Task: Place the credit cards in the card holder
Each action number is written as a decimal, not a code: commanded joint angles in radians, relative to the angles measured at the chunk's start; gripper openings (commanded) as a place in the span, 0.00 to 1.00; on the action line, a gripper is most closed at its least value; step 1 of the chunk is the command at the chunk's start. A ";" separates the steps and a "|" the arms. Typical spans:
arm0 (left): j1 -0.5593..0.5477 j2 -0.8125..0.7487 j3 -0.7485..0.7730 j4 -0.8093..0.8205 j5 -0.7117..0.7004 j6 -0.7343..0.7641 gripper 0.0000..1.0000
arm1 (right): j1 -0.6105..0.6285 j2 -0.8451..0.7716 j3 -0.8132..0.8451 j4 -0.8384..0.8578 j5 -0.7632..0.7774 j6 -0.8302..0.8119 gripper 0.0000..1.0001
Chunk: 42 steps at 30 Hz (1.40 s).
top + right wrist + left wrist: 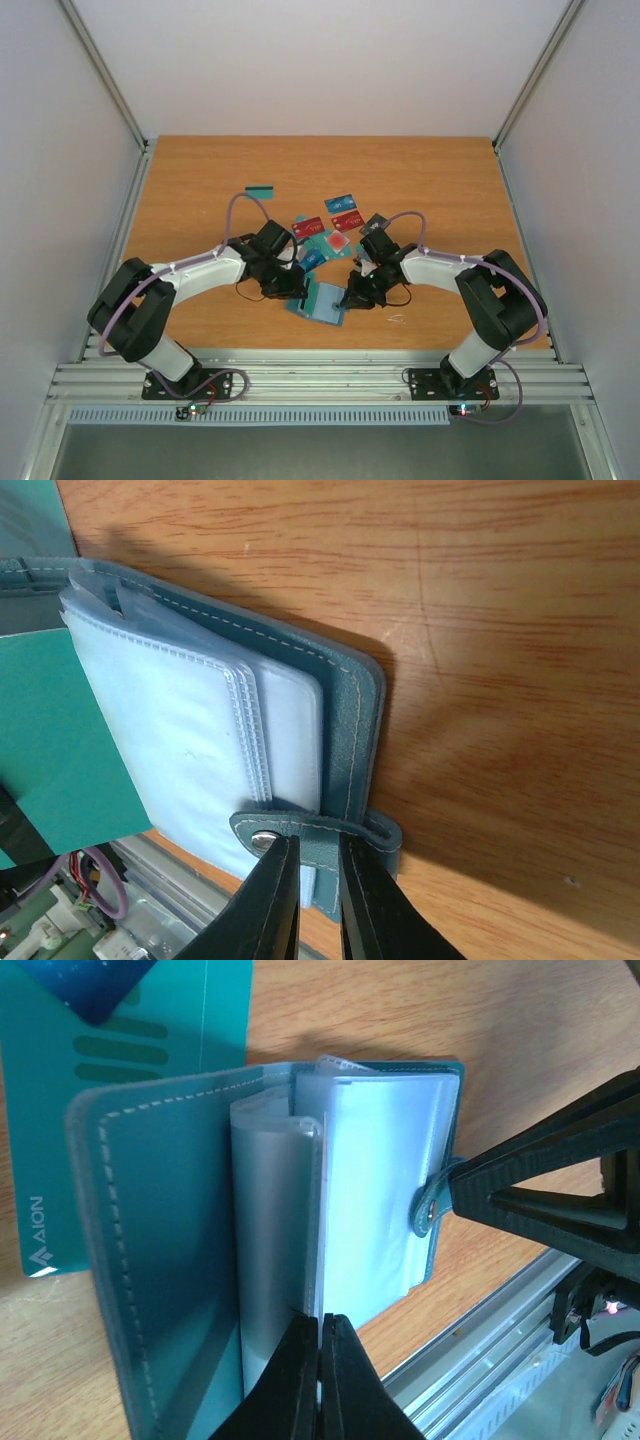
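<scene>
card holder (318,300) lies open, left jaws pinching a teal card (275,1240), right jaws part open at its snap strap (312,824)

You've got one card holder (322,308), two arms (200,272) ending in a left gripper (301,296) and a right gripper (350,296), and roughly eight loose cards (347,220): two red, two blue, one black, perhaps three teal where they overlap.

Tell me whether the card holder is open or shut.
Open: the card holder lies spread, clear sleeves exposed. The left gripper pinches a teal card; the right gripper is part open at the snap strap.
</scene>
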 commanded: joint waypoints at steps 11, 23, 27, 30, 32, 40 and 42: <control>0.005 0.042 -0.021 0.072 0.057 0.015 0.00 | -0.004 0.048 -0.033 -0.005 0.040 -0.015 0.14; 0.006 0.076 -0.019 0.106 0.105 0.020 0.00 | -0.004 0.058 -0.030 -0.003 0.037 -0.014 0.14; 0.006 0.092 -0.021 0.109 0.108 0.026 0.00 | -0.004 0.059 -0.030 -0.004 0.038 -0.015 0.14; 0.005 0.109 -0.026 0.125 0.118 0.030 0.00 | -0.004 0.062 -0.027 -0.008 0.038 -0.017 0.14; 0.005 0.124 -0.029 0.135 0.126 0.029 0.00 | -0.004 0.063 -0.023 -0.011 0.038 -0.018 0.14; 0.006 0.168 -0.035 0.175 0.139 0.013 0.00 | -0.004 0.072 -0.006 -0.022 0.032 -0.025 0.13; 0.005 0.171 -0.046 0.196 0.143 -0.001 0.00 | -0.004 0.075 -0.003 -0.021 0.027 -0.025 0.13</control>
